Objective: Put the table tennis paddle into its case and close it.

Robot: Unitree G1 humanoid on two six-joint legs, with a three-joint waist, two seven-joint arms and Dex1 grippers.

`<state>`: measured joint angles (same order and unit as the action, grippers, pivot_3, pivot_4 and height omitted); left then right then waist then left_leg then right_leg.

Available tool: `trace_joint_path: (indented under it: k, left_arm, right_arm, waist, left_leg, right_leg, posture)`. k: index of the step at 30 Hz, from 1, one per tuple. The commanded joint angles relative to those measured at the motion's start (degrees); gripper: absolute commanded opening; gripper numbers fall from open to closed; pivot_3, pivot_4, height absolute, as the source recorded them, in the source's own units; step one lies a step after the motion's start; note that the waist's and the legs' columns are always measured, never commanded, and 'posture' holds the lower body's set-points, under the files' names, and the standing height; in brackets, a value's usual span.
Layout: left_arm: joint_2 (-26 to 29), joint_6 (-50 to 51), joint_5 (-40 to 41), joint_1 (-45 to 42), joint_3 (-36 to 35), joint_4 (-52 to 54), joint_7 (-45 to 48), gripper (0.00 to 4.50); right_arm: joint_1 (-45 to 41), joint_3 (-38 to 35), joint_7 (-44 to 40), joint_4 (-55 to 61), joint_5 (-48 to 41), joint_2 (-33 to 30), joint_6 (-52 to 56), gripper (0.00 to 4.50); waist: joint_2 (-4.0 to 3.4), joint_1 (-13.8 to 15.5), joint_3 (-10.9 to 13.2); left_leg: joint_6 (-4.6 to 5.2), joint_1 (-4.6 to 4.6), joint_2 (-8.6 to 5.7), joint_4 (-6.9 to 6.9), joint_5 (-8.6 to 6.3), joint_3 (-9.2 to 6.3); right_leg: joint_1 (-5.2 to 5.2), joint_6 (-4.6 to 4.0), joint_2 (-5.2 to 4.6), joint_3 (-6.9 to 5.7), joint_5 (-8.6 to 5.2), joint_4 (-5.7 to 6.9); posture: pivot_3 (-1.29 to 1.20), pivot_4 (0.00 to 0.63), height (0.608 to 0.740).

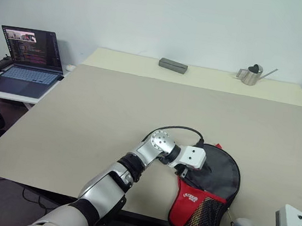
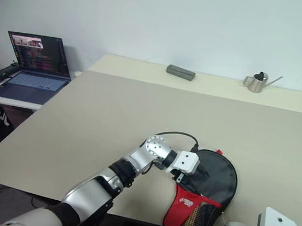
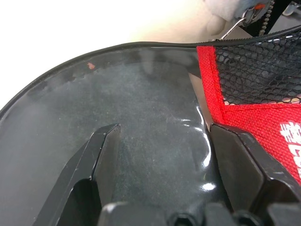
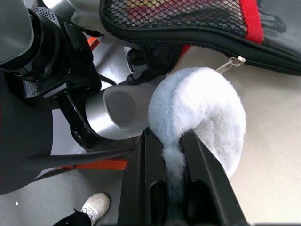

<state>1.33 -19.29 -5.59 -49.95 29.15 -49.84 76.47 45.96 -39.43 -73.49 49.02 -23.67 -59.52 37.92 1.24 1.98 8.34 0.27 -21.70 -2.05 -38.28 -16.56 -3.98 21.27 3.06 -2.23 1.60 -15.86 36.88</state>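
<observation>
The case [image 1: 210, 194], a black pouch with a red lower part and mesh pocket, lies at the near edge of the beige counter [image 1: 101, 118], its lower end hanging past that edge. The left gripper [image 3: 162, 141] rests over the case's black upper part, its fingers spread apart with dark fabric between them, clamping nothing. Just beside the case's overhanging end, off the counter edge, the right gripper [image 4: 171, 141] is clenched on a pale grey-blue fluffy lump [image 4: 200, 110], which sits by the case's zip pull [image 4: 230, 63]. Far from the case, a grey box [image 1: 173, 65] and a small metal watering can [image 1: 252, 75] stand along the counter's back edge; a laptop [image 1: 27, 62] sits on a side desk.
</observation>
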Motion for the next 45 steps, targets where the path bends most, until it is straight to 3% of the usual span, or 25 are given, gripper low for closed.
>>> trace_joint_path:
  k: [1, 12, 18, 24, 30, 33, 38, 45]
  left_arm:
    - [1.22, 0.98, -6.56, 3.58, 5.95, -4.31, 1.90, 3.32]
    - [1.13, 1.24, -6.19, 3.58, 5.42, -4.45, 0.77, 3.32]
    - [1.07, 1.29, -6.11, 3.62, 5.35, -4.39, 0.41, 3.32]
    - [0.77, 1.35, -5.19, 3.27, 4.37, -4.55, -0.23, 3.32]
    - [3.79, 10.65, 4.94, 2.92, -3.50, 4.48, 6.39, 3.32]
    - [7.16, 18.36, 10.05, 3.86, -6.47, 13.19, 9.76, 3.32]
    - [13.52, 32.81, 18.23, 5.12, -11.11, 27.98, 11.26, 3.32]
    - [18.94, 39.05, 21.83, 5.48, -14.04, 34.47, 8.70, 3.32]
  right_arm:
    - [0.10, 1.73, -1.64, 3.64, -2.50, -0.56, 1.77, 0.02]
    - [-6.55, 2.51, 0.56, 2.27, -4.88, -2.09, 7.55, 0.02]
    - [-8.51, -0.48, -0.97, 0.68, -8.59, -1.91, 11.27, 1.94]
    - [-19.25, -6.29, 2.39, -4.11, -23.13, -1.24, 21.46, 3.98]
    - [-41.27, 1.52, 22.74, -16.33, -27.39, 0.36, 33.79, 3.98]
    - [-47.42, 5.60, 29.01, -20.43, -26.80, 1.48, 37.51, 3.98]
    - [-52.37, 11.07, 35.37, -24.27, -26.29, 4.36, 40.98, 3.98]
    - [-53.79, 15.47, 38.26, -26.32, -26.70, 7.96, 41.96, 3.98]
  waist:
    - [0.05, 0.00, -0.04]
    - [0.12, -0.09, -0.17]
    - [0.15, -0.13, -0.18]
    - [0.19, -0.35, -0.18]
    - [0.15, -0.82, -0.03]
    - [0.03, -1.57, 0.10]
    - [-0.08, -1.93, 0.24]
    - [-0.36, -1.87, 0.55]
  left_leg:
    - [0.00, 0.00, -0.01, 0.00, 0.00, -0.04]
    - [0.00, 0.01, -0.04, -0.01, 0.01, -0.39]
    - [0.00, 0.03, -0.07, -0.02, 0.01, -0.41]
    - [0.00, 0.11, -0.07, -0.06, 0.01, -0.42]
    - [0.02, 0.48, -0.15, 0.10, 0.02, -0.43]
    - [0.00, 0.24, -0.07, 0.22, 0.04, -0.43]
    - [-0.13, -0.76, -0.14, 0.11, 0.14, -0.49]
    - [-0.15, -0.97, -0.25, -0.46, 0.16, -0.59]
  right_leg:
    - [-0.02, 0.00, -0.01, -0.15, -0.01, 0.00]
    - [-0.16, -0.17, -0.06, -0.67, -0.11, 0.06]
    - [-0.20, -0.17, -0.09, -0.68, -0.11, 0.07]
    - [-0.29, -0.18, -0.11, -0.68, -0.09, 0.11]
    - [-0.64, -0.22, -0.48, -0.67, -0.13, 0.08]
    - [-0.17, -0.43, -0.44, -0.63, -0.22, 0.31]
    - [1.00, -0.55, -0.51, -0.58, -0.38, 0.96]
    - [0.98, -0.50, -0.59, -0.65, -0.36, 1.18]
  posture:
    - [0.00, 0.150, 0.740]
    - [0.00, 0.150, 0.740]
    - [0.00, 0.150, 0.740]
    - [0.00, 0.150, 0.740]
    - [0.00, 0.150, 0.740]
    - [0.00, 0.150, 0.740]
    - [0.00, 0.150, 0.740]
    - [0.00, 0.150, 0.740]
